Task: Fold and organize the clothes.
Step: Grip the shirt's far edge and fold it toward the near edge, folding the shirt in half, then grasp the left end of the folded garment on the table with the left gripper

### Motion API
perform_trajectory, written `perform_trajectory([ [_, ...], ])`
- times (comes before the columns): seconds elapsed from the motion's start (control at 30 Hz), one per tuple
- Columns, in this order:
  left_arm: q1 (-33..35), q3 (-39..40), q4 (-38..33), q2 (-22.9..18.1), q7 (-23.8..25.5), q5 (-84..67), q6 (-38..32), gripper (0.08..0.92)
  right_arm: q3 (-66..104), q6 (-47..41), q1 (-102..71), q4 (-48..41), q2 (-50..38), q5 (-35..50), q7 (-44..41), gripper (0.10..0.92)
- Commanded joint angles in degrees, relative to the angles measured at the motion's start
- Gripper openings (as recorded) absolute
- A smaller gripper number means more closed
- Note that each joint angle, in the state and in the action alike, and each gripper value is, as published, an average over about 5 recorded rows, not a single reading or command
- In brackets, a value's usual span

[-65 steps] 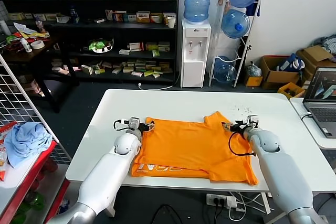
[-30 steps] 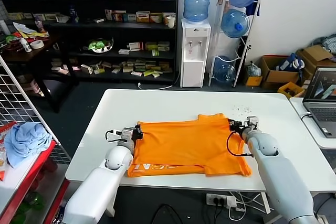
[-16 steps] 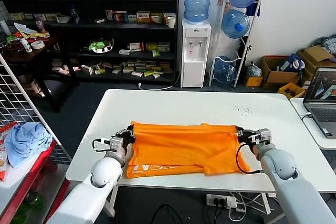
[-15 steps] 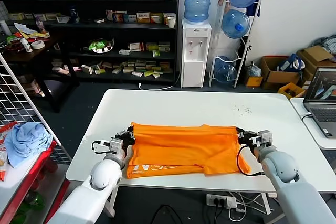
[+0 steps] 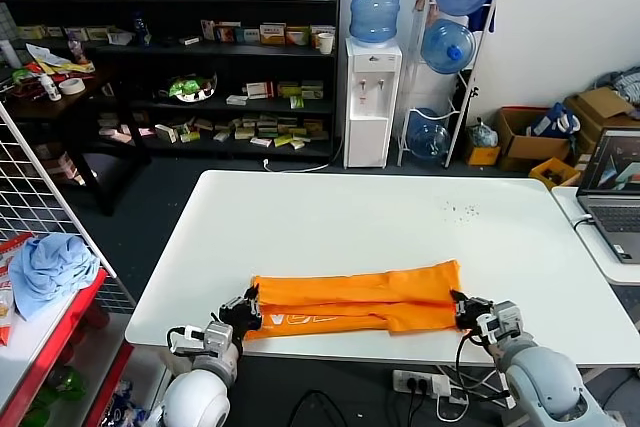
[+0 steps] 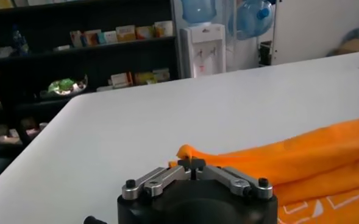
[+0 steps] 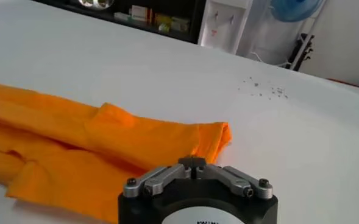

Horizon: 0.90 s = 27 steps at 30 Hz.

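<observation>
Lying as a long narrow band across the near part of the white worktop (image 5: 330,217), the orange T-shirt (image 5: 355,297) now has its far edge brought down over its near half, where a moment ago it was spread out much deeper and flatter. We can still see a strip of the white lettering (image 5: 290,319) peeking out along the near left edge, so the top layer does not quite cover the bottom one.

Our left hand (image 5: 244,313) sits at the shirt's far left corner and our right hand (image 5: 466,312) about midway along its right end, both pulled back close to the worktop's near edge from where they were farther out. In the left wrist view the fingers appear closed together on a peak of orange fabric (image 6: 191,152). In the right wrist view the right hand's fingers also appear drawn together, though we cannot make out cloth between them, and the shirt's folded corner (image 7: 219,135) lies just beyond.

We judge the lengthwise fold as essentially laid; what remains is letting go and folding the band across its length.

Off to the far left, a light blue cloth bundle (image 5: 45,262) rests on a red rack (image 5: 60,322), apart from the work.
</observation>
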Motion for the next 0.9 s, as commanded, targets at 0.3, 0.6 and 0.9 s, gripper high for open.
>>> perform_trajectory([
  [0.3, 3.9, -2.2, 1.5, -2.7, -0.1, -5.3, -1.3, 0.341, 0.6, 0.2, -3.8, 4.1, 0.0, -0.8, 1.4, 0.398],
  [0.6, 0.8, -2.2, 5.9, -3.8, 0.1, -11.1, 1.7, 0.601, 0.7, 0.1, -4.1, 5.0, -0.2, -0.5, 1.6, 0.658],
  [0.9, 0.2, -1.9, 5.8, -3.4, 0.4, -11.4, 1.7, 0.711, 0.9, 0.1, -4.7, 5.5, -0.3, -0.6, 1.7, 0.820],
])
